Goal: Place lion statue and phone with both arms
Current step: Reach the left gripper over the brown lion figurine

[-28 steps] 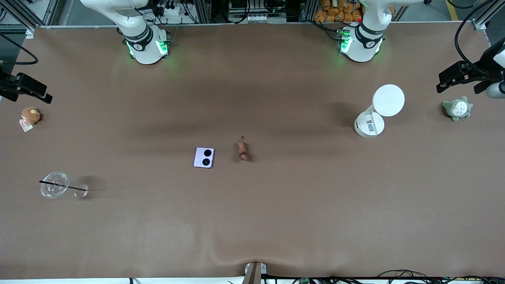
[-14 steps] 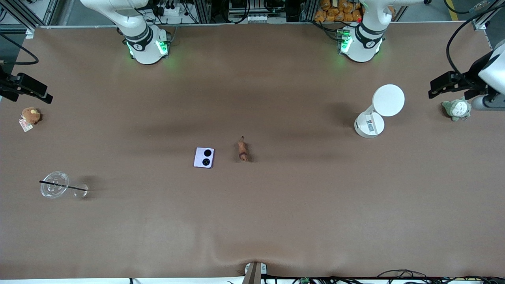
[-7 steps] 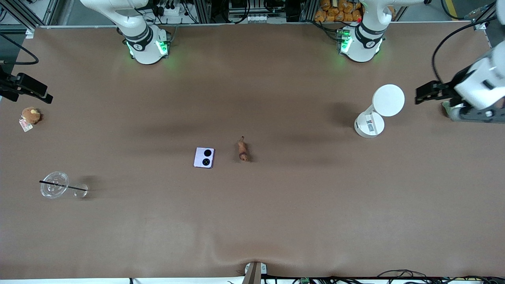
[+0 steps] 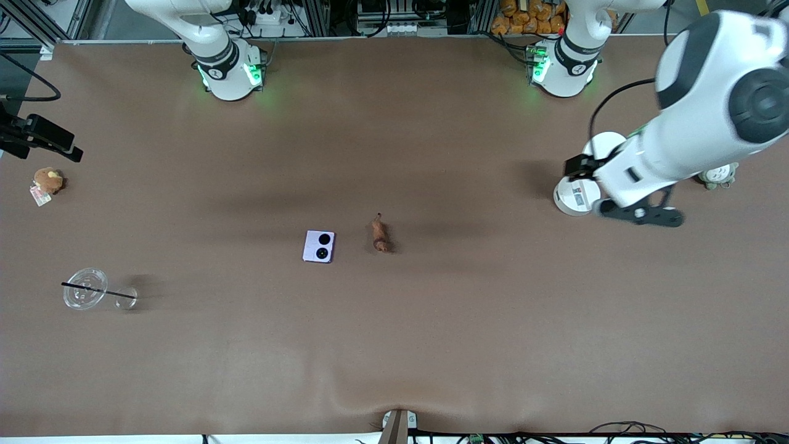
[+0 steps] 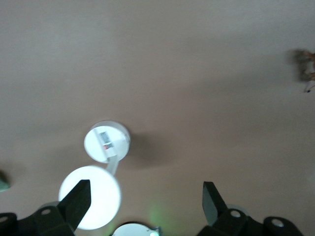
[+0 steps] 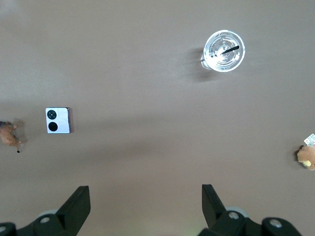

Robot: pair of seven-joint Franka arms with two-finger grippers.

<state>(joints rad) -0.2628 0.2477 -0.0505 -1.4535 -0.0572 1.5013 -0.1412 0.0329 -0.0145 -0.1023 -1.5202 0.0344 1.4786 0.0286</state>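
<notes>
The lilac phone [image 4: 319, 246] lies flat mid-table, its two black camera circles up. The small reddish-brown lion statue [image 4: 380, 235] lies beside it, toward the left arm's end. Both show in the right wrist view, the phone [image 6: 59, 120] and the lion [image 6: 8, 133]; the lion also shows in the left wrist view [image 5: 306, 66]. My left gripper [image 4: 601, 179] is open and empty, high over the white lamp [image 4: 574, 198], its fingers wide apart in its own view [image 5: 145, 194]. My right gripper [image 4: 55, 143] waits open and empty at the right arm's end of the table, also shown in its own view [image 6: 145, 196].
The white lamp [image 5: 106, 142] stands with its round disc held up on a stem. A grey-green plush [image 4: 718, 176] peeks out under the left arm. A brown plush with a tag [image 4: 48, 180] and a clear upright cup with a straw [image 4: 86, 288] are at the right arm's end.
The left arm has swung in from its end of the table toward the middle and now hangs over the white lamp, hiding most of the grey-green plush. The right arm has not moved.
</notes>
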